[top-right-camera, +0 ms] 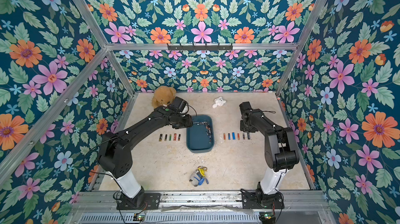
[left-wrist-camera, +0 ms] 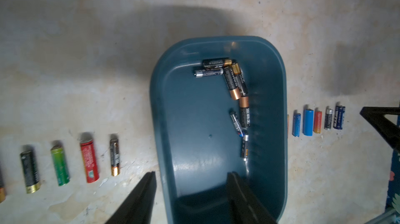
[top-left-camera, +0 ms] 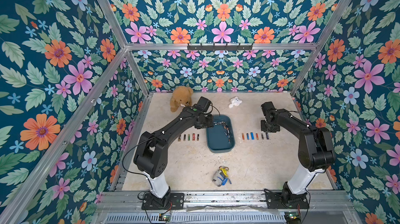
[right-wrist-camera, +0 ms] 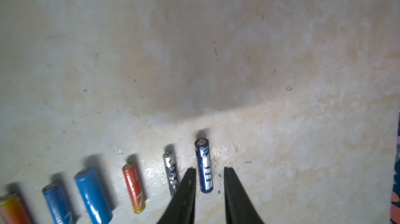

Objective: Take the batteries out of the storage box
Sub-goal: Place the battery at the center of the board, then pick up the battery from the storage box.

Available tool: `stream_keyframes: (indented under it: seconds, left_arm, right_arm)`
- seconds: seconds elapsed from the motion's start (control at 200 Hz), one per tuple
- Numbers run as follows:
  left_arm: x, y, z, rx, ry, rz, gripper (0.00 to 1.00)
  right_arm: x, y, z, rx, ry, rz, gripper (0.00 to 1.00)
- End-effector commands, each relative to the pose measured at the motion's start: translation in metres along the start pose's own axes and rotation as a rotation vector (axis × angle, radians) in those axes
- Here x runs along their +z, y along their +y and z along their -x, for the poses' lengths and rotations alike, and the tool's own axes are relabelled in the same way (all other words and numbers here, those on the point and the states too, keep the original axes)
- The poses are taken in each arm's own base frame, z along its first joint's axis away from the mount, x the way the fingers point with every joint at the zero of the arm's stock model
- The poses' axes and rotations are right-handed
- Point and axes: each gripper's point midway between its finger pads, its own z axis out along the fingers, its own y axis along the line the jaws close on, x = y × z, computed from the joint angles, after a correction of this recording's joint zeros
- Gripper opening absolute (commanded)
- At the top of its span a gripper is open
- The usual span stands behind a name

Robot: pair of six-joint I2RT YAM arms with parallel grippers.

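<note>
The left gripper point(left-wrist-camera: 192, 173) stands wide open and empty; one finger point(left-wrist-camera: 142, 192) hangs over the table point(left-wrist-camera: 108, 39) outside the box point(left-wrist-camera: 272, 86), the other over the box's floor, so the near wall lies between them. The batteries point(left-wrist-camera: 234, 84) left in the box lie well ahead of the fingertips, huddled along the wall on the inner finger's side. The right gripper point(right-wrist-camera: 209, 168) is open a little and grips nothing; the blue-white cell point(right-wrist-camera: 204, 166) lies on the table between its fingers, close to one and clear of the other; the silver cell point(right-wrist-camera: 171, 171) sits just outside that nearer finger.

Risks, as I judge them: if the left fingers drop or close where they are, they catch the wall, not a cell; that could tip or shove the box and send the round cells rolling. The heap overlaps, so a pinch may take two cells or flick one aside. On the right, a finger leaving at a slant could drag the blue-white cell into the silver one and upset the second row point(left-wrist-camera: 307, 122); the first row point(left-wrist-camera: 89, 160), outside the left gripper's outer finger, lies close enough to be swept.

Both top views hide the fingertips under the wrists; the box's wall cuts off an orange cell point(left-wrist-camera: 287, 121); another cell is cropped at the frame's edge; the count inside the box is unsure, about seven; the labels are too blurred to read.
</note>
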Motion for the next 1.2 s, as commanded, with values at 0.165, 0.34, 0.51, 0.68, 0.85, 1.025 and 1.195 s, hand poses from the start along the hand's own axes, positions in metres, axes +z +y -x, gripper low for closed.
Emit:
stream_keyframes:
  seconds: [0.165,0.34,0.51,0.68,0.85,1.025,1.195]
  left_arm:
    - [0.032,-0.037,0.001,0.057,-0.061,0.073,0.59]
    - [0.064,-0.043,-0.015,0.081,-0.003,0.105,0.57]
    - [0.083,-0.043,-0.022,0.086,0.022,0.128,0.56]
    - [0.095,-0.046,-0.023,0.093,0.036,0.126,0.56]
    - [0.102,-0.046,-0.024,0.099,0.042,0.137,0.55]
    - [0.109,-0.042,-0.029,0.11,0.064,0.162,0.54]
    - [0.112,-0.04,-0.031,0.119,0.077,0.17,0.52]
  right_arm:
    - [-0.024,0.006,0.01,0.077,-0.023,0.058,0.28]
    - [-0.027,0.008,0.009,0.076,-0.017,0.067,0.29]
    - [-0.035,0.008,0.013,0.075,-0.03,0.081,0.29]
    - [-0.036,0.009,0.012,0.067,-0.025,0.085,0.29]
    - [-0.034,0.009,0.01,0.056,-0.015,0.085,0.29]
    - [-0.033,0.011,0.007,0.054,-0.007,0.095,0.29]
    - [-0.03,0.011,0.005,0.053,-0.002,0.094,0.29]
